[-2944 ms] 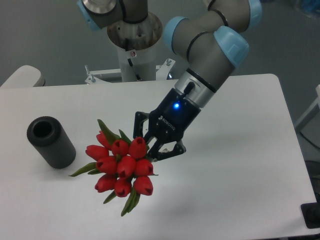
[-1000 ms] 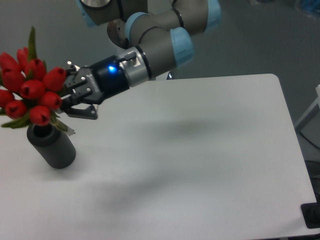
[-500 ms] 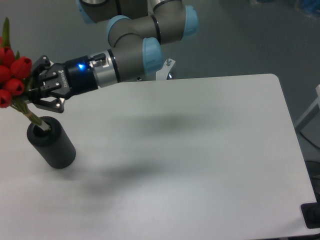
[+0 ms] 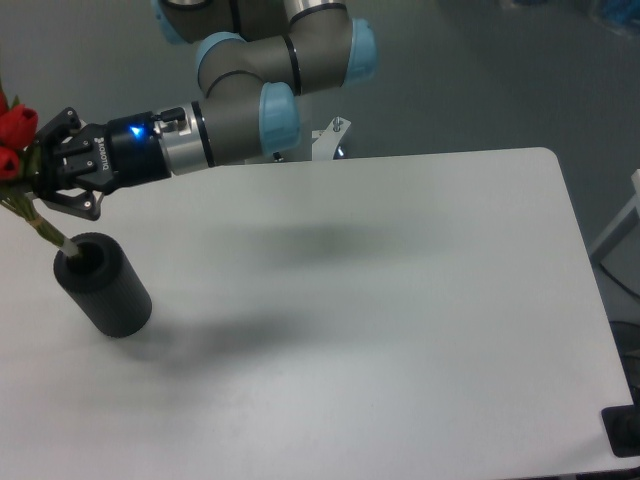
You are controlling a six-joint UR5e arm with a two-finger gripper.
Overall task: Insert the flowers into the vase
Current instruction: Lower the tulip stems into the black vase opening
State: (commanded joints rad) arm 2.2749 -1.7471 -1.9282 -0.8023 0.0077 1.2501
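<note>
Far left of the frame, the arm (image 4: 250, 90) reaches out across the table (image 4: 400, 300), almost level, a blue light glowing on the wrist. The gripper (image 4: 45, 175) sits at the left edge, its fingers pinched on the stems of the flowers (image 4: 12, 140). Only two or three red buds show here; the others run off the left border. The stems slant down and to the right from the gripper, and their pale cut ends reach the rim of the vase (image 4: 102, 283), right at the mouth of its hole. How deep they go cannot be told from this angle. The bunch leans well over to the left, nowhere near upright. The vase, a dark grey cylinder, stands on the white table below and a little right of the gripper, looking tilted in this view, its top toward the upper left. A soft shadow of the arm lies across the middle of the table. Behind the arm rises a small white bracket (image 4: 330, 140).
</note>
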